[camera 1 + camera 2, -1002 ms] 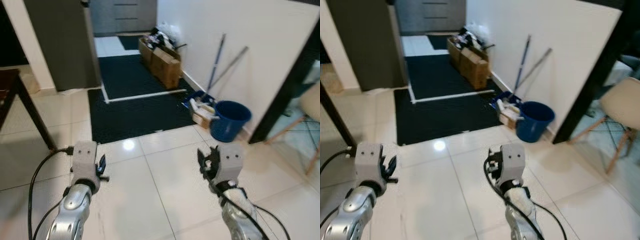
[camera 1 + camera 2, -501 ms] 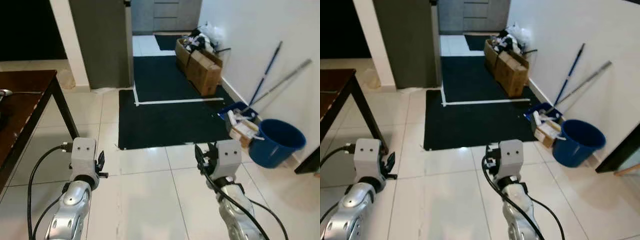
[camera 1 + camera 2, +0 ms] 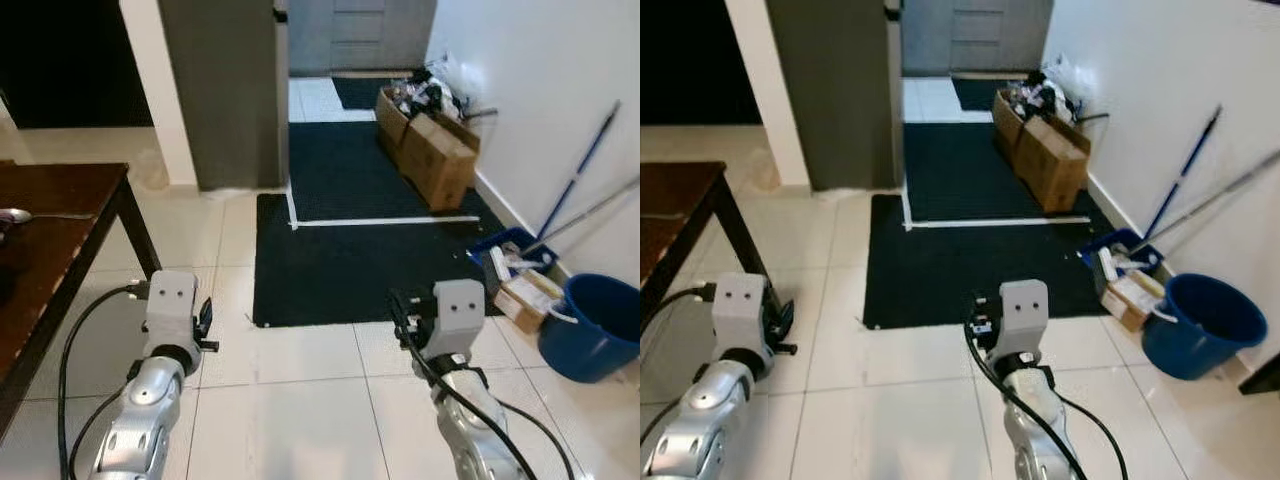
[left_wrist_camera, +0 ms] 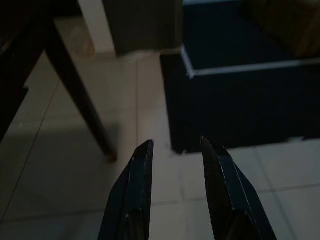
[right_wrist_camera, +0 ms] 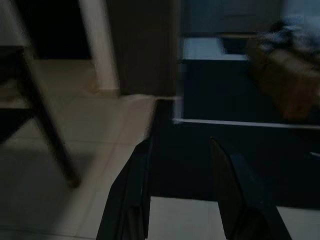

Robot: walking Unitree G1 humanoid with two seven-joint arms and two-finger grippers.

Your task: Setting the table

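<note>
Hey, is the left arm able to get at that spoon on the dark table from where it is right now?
Probably not yet. The spoon lies far along the dark table, well off to the robot's left, while the left gripper hangs open and empty over the floor tiles beyond the table's corner leg. Nothing blocks it; the robot likely needs to turn or step closer.

The camera has turned, so the whole room has slid toward 3 o'clock. More of the dark table (image 3: pixel 45 235) now shows at 9 o'clock. The blue bucket (image 3: pixel 592 325) now sits by the edge at 4 o'clock.
</note>
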